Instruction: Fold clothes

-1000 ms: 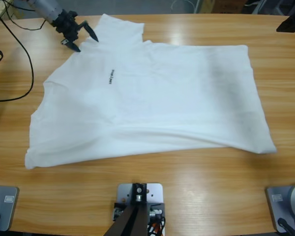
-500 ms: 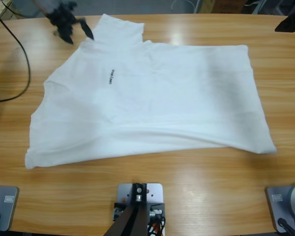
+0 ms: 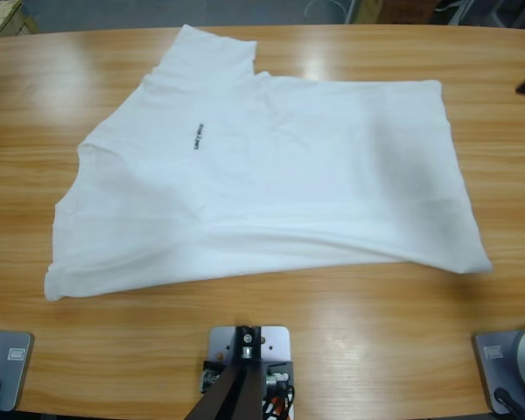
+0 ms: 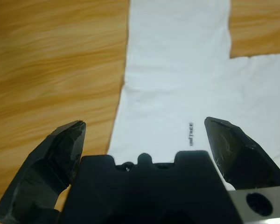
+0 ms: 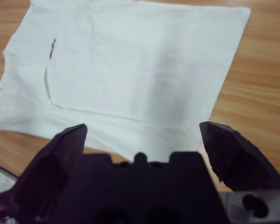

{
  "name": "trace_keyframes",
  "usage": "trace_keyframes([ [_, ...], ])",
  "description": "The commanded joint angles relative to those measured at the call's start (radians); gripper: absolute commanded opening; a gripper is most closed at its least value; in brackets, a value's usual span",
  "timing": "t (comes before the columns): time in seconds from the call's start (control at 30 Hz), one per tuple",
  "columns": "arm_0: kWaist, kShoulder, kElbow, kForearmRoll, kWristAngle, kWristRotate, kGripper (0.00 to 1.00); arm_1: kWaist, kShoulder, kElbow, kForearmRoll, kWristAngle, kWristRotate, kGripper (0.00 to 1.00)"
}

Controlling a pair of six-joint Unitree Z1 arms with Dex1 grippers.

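Wood-grain counter (image 3: 271, 350) runs the whole width, and the white T-shirt (image 3: 271, 184) lies spread across its middle, one sleeve toward the far edge and the small dark text mark (image 3: 197, 137) on the chest. Neither arm shows over the cloth in the high view. The left gripper (image 4: 147, 133) hangs above the shirt near that sleeve, fingers (image 4: 60, 154) spread wide and holding nothing, the text mark showing between them. The right gripper (image 5: 142, 135) hangs above the shirt's body, fingers (image 5: 228, 149) likewise spread and empty, cloth filling the gap.
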Motion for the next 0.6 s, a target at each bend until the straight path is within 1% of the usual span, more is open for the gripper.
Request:
trace_keyframes([
  [0.03,-0.013,-0.018,-0.434,0.172,0.047,-0.017,0.890,0.029,-0.088,0.045,0.014,-0.013,-0.001,0.987],
  [0.1,-0.010,-0.039,-0.380,0.172,0.081,-0.015,0.890,0.029,-0.087,0.044,0.012,-0.015,0.000,0.987],
  [0.3,-0.002,-0.100,-0.141,0.169,0.152,-0.014,0.890,0.033,-0.090,0.050,0.000,-0.019,0.000,0.987],
  [0.4,0.002,-0.163,0.045,0.158,0.196,-0.015,0.885,0.034,-0.094,0.051,-0.009,-0.018,0.000,0.988],
  [0.5,0.003,-0.243,0.230,0.103,0.236,-0.015,0.885,0.045,-0.091,0.062,-0.030,-0.018,0.000,0.988],
  [0.6,0.003,-0.377,0.517,-0.022,0.271,-0.015,0.885,0.056,-0.091,0.071,-0.044,-0.016,-0.001,0.988],
])
